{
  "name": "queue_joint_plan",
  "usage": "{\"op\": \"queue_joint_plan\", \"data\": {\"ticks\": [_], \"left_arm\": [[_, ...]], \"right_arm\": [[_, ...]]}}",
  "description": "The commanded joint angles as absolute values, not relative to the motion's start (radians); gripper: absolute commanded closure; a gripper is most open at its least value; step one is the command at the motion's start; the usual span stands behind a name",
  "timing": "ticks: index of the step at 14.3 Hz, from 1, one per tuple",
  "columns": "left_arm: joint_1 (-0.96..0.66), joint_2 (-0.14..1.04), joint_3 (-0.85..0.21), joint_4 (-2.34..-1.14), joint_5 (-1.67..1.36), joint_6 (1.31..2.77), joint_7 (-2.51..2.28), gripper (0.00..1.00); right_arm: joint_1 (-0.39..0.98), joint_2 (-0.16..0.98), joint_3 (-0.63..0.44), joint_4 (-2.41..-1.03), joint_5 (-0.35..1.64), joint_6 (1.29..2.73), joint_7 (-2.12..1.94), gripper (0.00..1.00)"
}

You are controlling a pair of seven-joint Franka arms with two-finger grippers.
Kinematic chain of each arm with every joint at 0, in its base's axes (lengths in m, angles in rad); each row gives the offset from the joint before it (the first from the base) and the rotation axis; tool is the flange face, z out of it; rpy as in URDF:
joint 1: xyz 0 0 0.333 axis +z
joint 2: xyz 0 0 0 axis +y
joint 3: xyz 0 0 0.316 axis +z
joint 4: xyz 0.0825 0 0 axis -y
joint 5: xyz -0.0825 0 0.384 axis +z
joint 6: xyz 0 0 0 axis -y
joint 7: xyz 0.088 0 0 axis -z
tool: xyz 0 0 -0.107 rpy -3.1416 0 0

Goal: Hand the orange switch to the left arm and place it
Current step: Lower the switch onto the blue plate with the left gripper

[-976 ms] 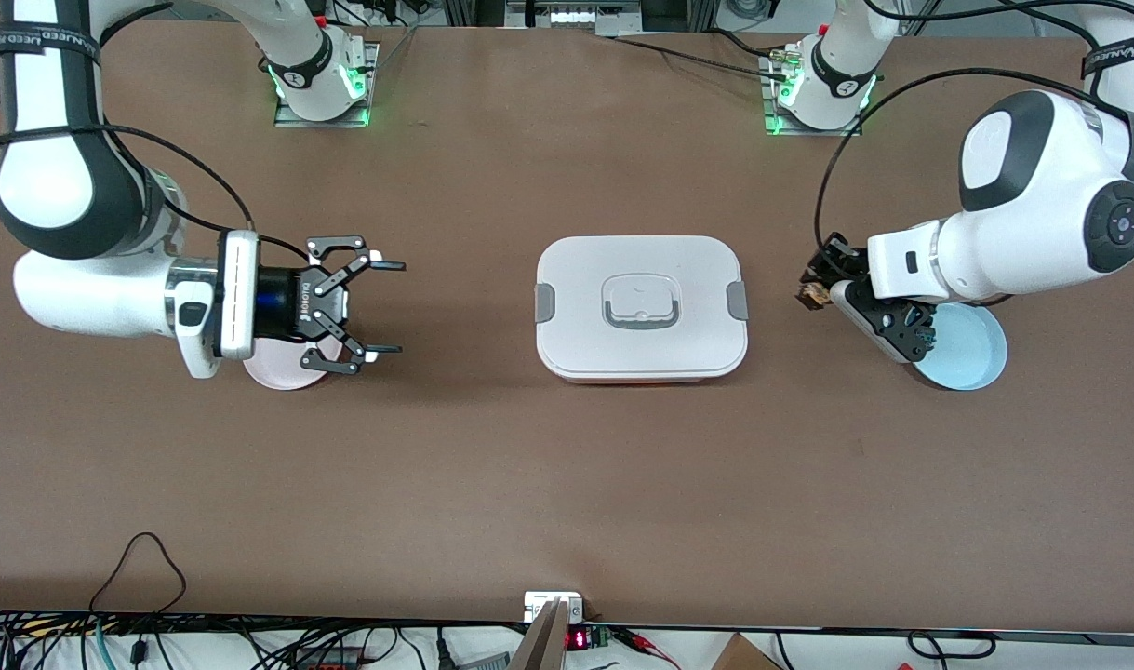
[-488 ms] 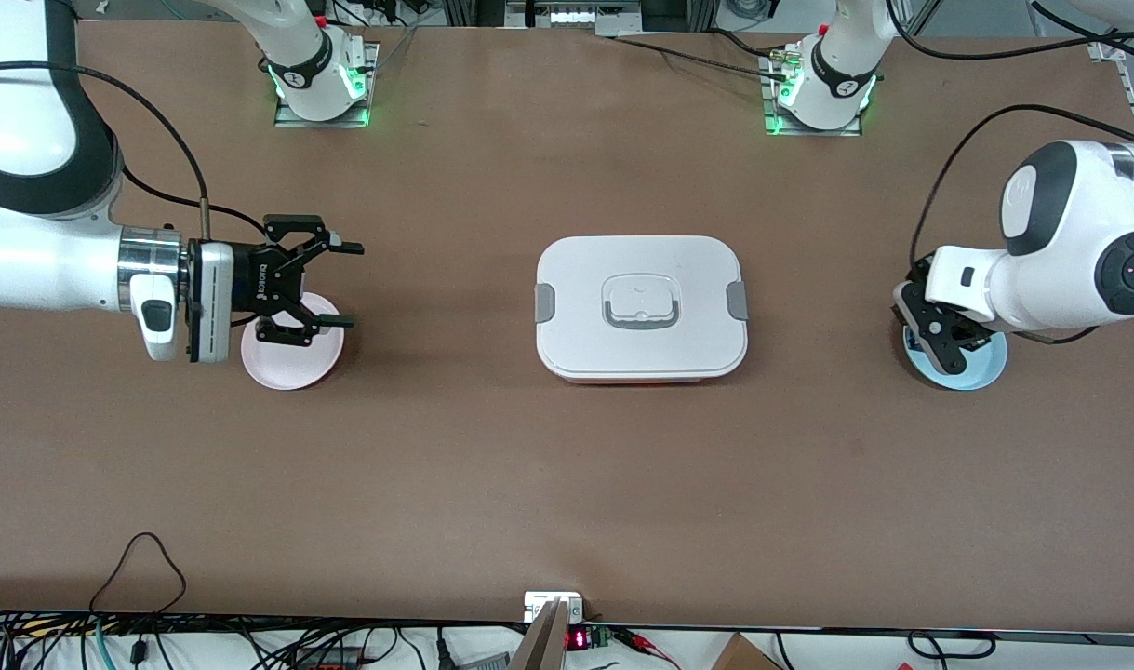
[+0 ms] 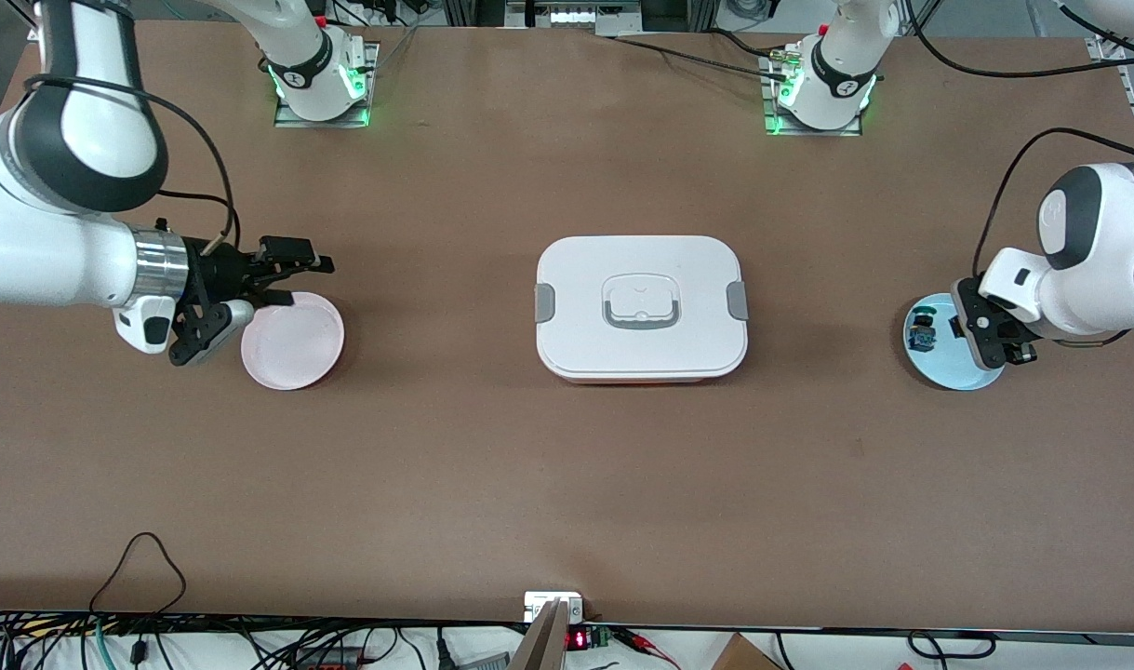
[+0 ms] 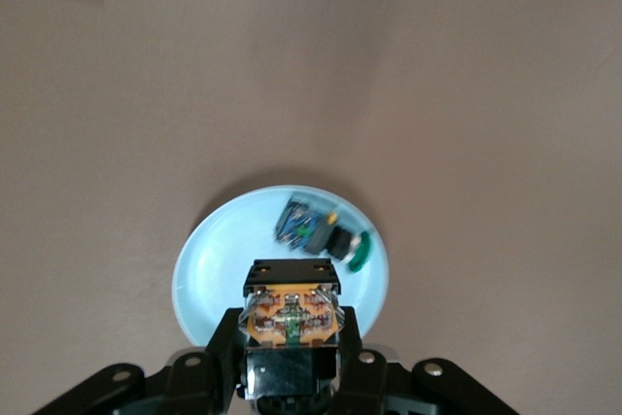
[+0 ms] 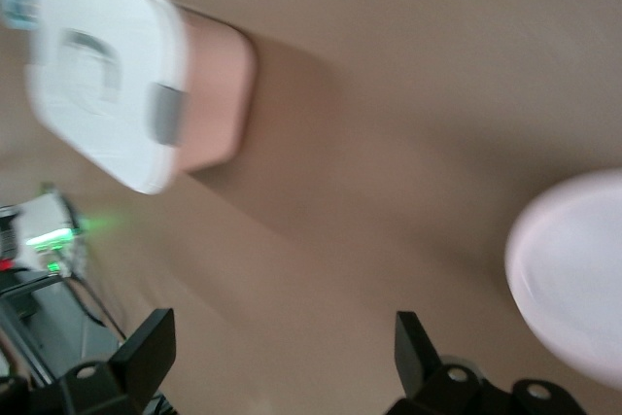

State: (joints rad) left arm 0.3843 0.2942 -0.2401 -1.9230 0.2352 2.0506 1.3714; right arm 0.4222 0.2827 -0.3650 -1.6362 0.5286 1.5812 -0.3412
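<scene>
Brown tabletop carries the white box [image 3: 641, 309] at its middle. Over the blue plate [image 3: 948, 370], toward the left arm's end from the box, the left gripper [image 4: 292, 337] pinches the orange switch [image 4: 292, 313]. The right gripper [image 3: 292, 282], spread wide, hovers beside the pink plate [image 3: 297, 344]. Judged step: pickup; next, a release onto the blue plate.

The box [image 3: 641, 309] sits at mid-table, between two plates. One plate [image 3: 293, 341] lies toward the right arm's end; the right gripper [image 3: 299, 281] hangs over its edge nearest the bases, empty. The second plate [image 3: 950, 367] lies toward the left arm's end, well apart from the box, and a small switch [image 3: 922, 333] lies on it. The left gripper [image 4: 292, 313] is over that plate (the orange switch [image 4: 293, 304] is between its fingers).
</scene>
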Motion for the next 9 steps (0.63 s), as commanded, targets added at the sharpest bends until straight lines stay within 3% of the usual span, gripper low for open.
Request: {"op": "queue_joint_plan", "data": {"ticks": [1,5,9], "left_arm": [[0.452,0.278,-0.253,-2.041,0.271,2.254,1.518,0.73],[0.522,0.317,-0.253,-2.155,0.272,2.486,1.617,0.73],[0.612,0.449,-0.253,-2.152,0.272,2.623,1.749,0.73]], "right_arm": [[0.445,0.264,-0.356,-1.606,0.358,1.51,-0.143,0.0],[0.437,0.261,-0.36,-1.511,0.191,1.398,-0.117,0.0],[0.433,0.23,-0.356,-1.448,-0.001,1.405,-0.164,0.0]]}}
